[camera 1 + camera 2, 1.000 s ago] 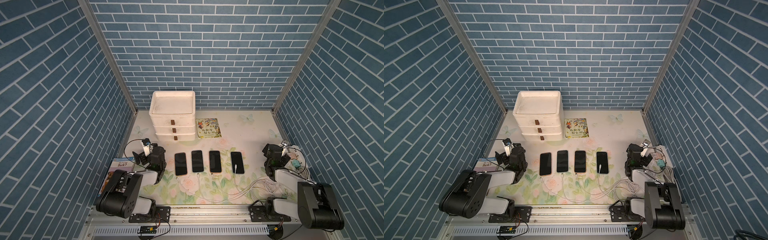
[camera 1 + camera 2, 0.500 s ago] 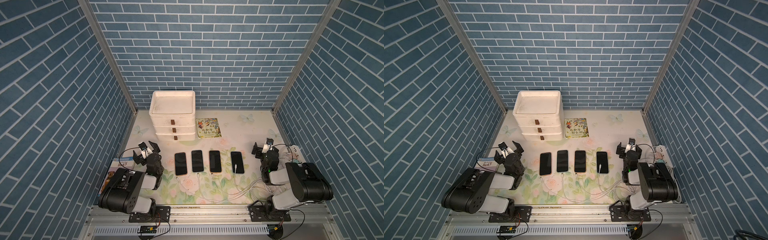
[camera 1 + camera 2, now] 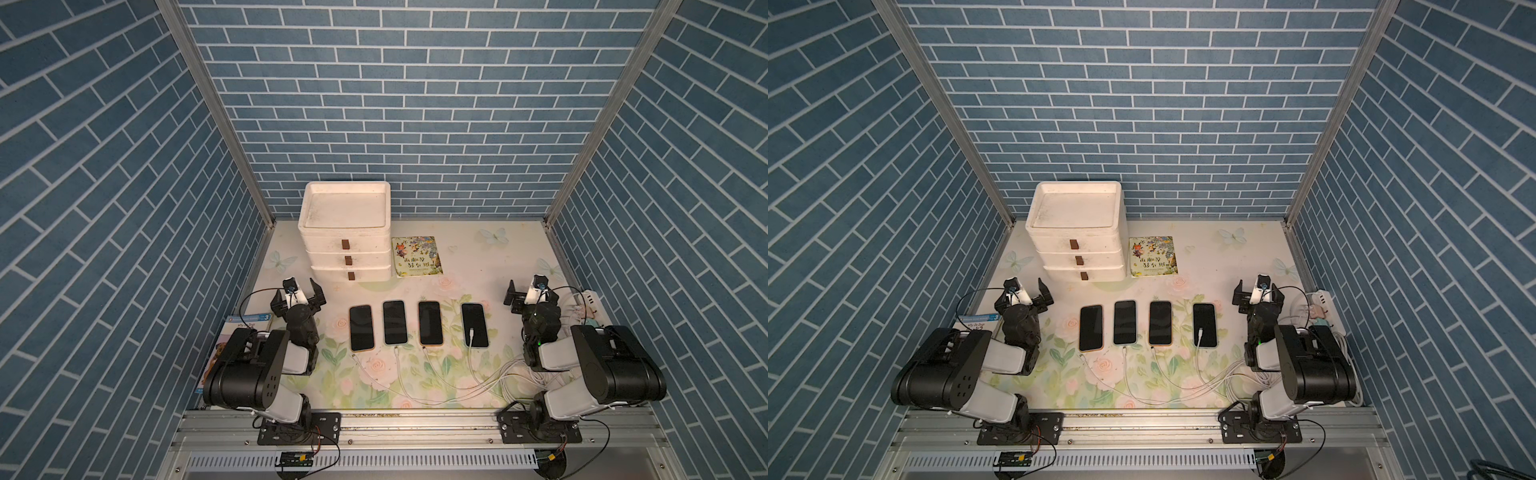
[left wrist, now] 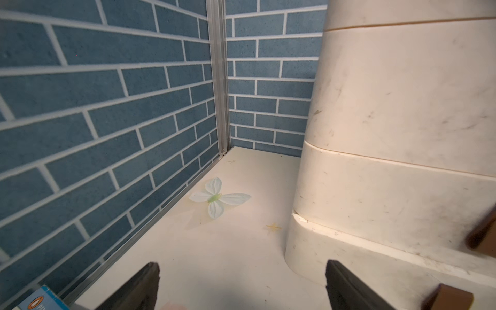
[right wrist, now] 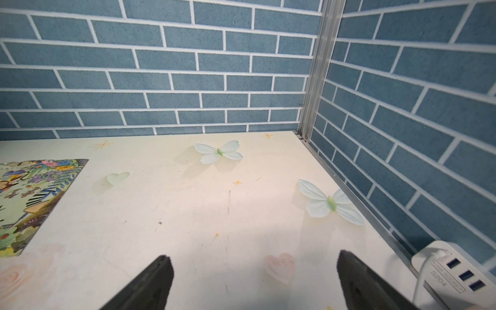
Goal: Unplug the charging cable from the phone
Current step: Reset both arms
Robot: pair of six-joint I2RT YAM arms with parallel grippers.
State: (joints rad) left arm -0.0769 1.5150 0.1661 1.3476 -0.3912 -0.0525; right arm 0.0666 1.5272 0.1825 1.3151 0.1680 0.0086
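Observation:
Several dark phones lie side by side mid-table, from the leftmost phone to the rightmost phone. White charging cables run from the phones' near ends toward the right. One cable's end lies on the rightmost phone's screen. Which plugs are seated I cannot tell. My left gripper is open and empty, left of the row. My right gripper is open and empty, right of it. Both wrist views miss the phones.
A white three-drawer unit stands at the back, just ahead of the left gripper. A picture book lies beside it. Another book lies by the left wall. A white power strip sits by the right wall.
Both wrists have swung up from their folded pose and now point toward the back wall. The right upper arm has swung over to the left. Phones and cables have not moved.

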